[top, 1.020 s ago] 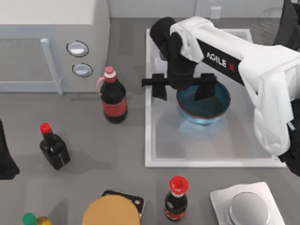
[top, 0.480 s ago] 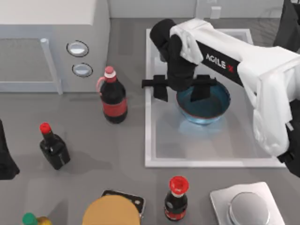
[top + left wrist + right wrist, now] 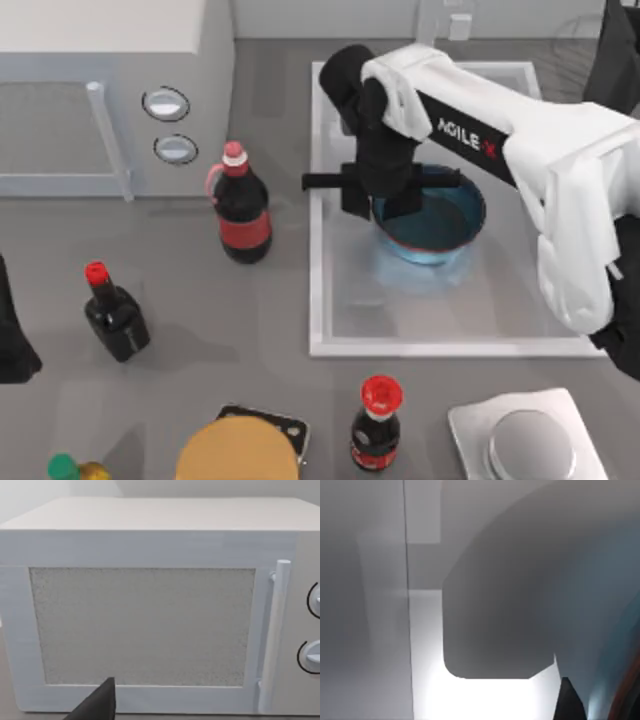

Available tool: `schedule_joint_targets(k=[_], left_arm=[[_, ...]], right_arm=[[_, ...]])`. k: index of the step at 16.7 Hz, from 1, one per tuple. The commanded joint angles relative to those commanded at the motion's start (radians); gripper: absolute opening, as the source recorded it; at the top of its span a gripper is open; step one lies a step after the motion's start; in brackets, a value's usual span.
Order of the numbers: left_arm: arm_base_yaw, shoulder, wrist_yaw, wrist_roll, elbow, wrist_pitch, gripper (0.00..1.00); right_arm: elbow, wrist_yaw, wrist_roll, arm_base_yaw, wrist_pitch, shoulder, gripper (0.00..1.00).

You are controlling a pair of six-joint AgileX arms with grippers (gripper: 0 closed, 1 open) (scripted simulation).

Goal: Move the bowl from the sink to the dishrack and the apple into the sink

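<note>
The deep blue bowl [image 3: 440,222] sits in the white sink [image 3: 440,305], toward its back left. My right gripper [image 3: 379,198] reaches down from the right. Its black fingers straddle the bowl's left rim, one outside and one inside, and are shut on it. In the right wrist view the bowl's wall [image 3: 520,605] looms close, with a dark fingertip [image 3: 570,702] beside the reddish rim. My left gripper [image 3: 10,335] is parked at the table's left edge. The apple and the dishrack are out of view.
A white microwave [image 3: 100,100] fills the back left. A cola bottle [image 3: 243,215] stands just left of the sink, with a small dark bottle [image 3: 115,315] farther left. Along the front edge are another cola bottle [image 3: 377,425], a tan disc [image 3: 238,452] and a silver disc [image 3: 530,445].
The right gripper's fingers were spread wide over the bowl's left side. They have drawn together onto its rim, and the bowl has shifted slightly.
</note>
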State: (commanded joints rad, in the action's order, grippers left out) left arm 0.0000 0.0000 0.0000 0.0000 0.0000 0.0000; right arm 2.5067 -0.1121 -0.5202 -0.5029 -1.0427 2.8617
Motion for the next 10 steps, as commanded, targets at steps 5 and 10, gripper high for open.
schedule_joint_targets(k=[5,10], left_arm=[[0.0,0.0,0.0,0.0,0.0,0.0,1.0],[0.0,0.0,0.0,0.0,0.0,0.0,1.0]], right_arm=[[0.0,0.0,0.0,0.0,0.0,0.0,0.0],[-0.004,-0.001,-0.001,0.002,0.0,-0.009,0.0]])
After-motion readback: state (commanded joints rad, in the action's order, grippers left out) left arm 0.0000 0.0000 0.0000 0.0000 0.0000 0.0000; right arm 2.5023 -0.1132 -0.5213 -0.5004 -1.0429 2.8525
